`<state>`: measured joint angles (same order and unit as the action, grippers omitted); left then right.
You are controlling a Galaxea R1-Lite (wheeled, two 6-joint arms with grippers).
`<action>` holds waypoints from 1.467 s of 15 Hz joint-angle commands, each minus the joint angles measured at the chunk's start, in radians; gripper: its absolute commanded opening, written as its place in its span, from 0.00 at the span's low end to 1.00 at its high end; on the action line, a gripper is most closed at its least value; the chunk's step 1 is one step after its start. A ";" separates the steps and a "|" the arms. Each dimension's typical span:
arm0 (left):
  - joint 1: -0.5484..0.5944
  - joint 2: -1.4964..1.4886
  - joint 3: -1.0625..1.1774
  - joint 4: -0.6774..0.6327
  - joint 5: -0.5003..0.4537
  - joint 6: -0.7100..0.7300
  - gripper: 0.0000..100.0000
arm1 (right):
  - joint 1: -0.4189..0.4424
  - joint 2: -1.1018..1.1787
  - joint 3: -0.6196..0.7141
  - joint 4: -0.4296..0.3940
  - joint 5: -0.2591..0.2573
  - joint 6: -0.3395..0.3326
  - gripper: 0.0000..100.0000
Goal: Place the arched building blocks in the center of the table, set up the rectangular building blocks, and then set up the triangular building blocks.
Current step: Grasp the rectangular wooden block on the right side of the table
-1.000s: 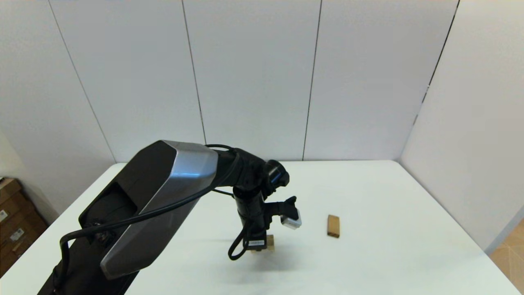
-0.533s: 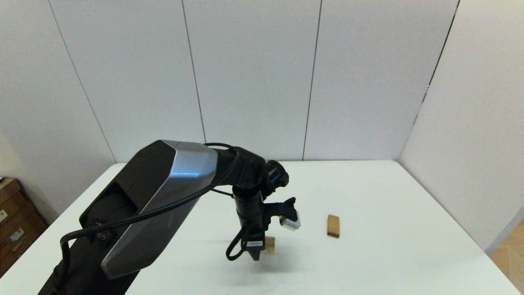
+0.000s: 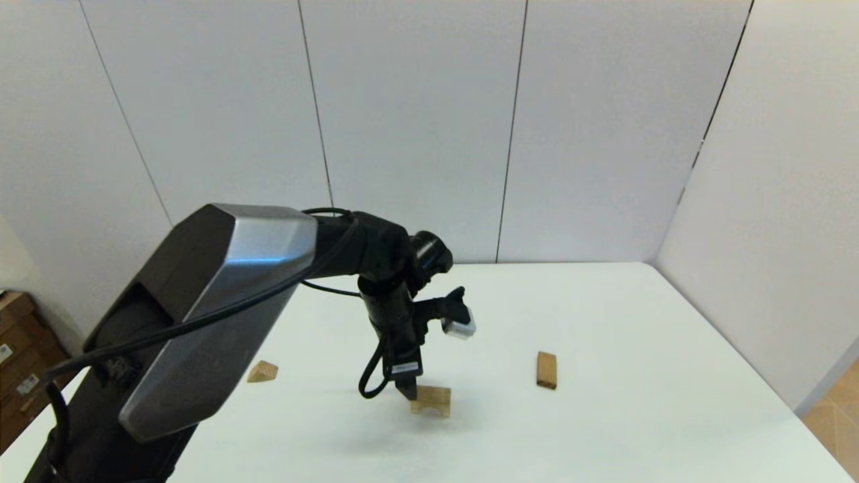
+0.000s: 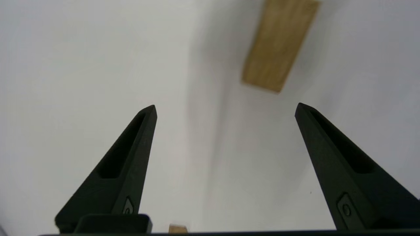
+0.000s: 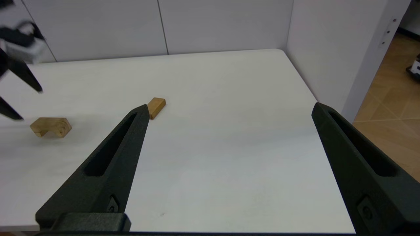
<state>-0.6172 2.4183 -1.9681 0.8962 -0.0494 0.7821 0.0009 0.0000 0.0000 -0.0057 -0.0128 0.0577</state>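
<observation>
On the white tabletop (image 3: 604, 308) the left gripper (image 3: 407, 391) hangs open and empty just above the arched block (image 3: 431, 400) near the middle, the rectangular block (image 3: 546, 369) lies flat to its right, the triangular block (image 3: 262, 371) far left, and the right gripper (image 5: 229, 111) is parked open at the near right.

White wall panels (image 3: 409, 121) behind, split by thin dark vertical seams; a second panel wall (image 3: 772, 201) on the right side, angled in, meeting the back panels at a corner; stacked brown cardboard boxes (image 3: 23, 362) with white labels at far left, low down; tan wood-look floor (image 5: 387, 108) with faint diagonal lines past the right wall; a small dark-and-white object (image 5: 414, 65) on that floor, cut off by the edge, unclear what.
</observation>
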 commanded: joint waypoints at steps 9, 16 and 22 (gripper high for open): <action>0.441 -0.812 0.258 0.013 0.174 -0.366 1.00 | 0.001 0.000 0.000 0.000 0.000 0.001 1.00; 0.630 -1.352 0.617 -0.129 0.174 -0.428 1.00 | 0.001 0.000 0.000 0.000 -0.001 0.001 1.00; 0.631 -1.590 1.166 -0.939 0.167 -0.575 1.00 | -0.001 0.000 0.000 0.000 -0.001 0.001 1.00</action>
<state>0.0070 0.9764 -1.0521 0.4040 0.1196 0.2706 0.0009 0.0000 0.0000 -0.0053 -0.0130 0.0581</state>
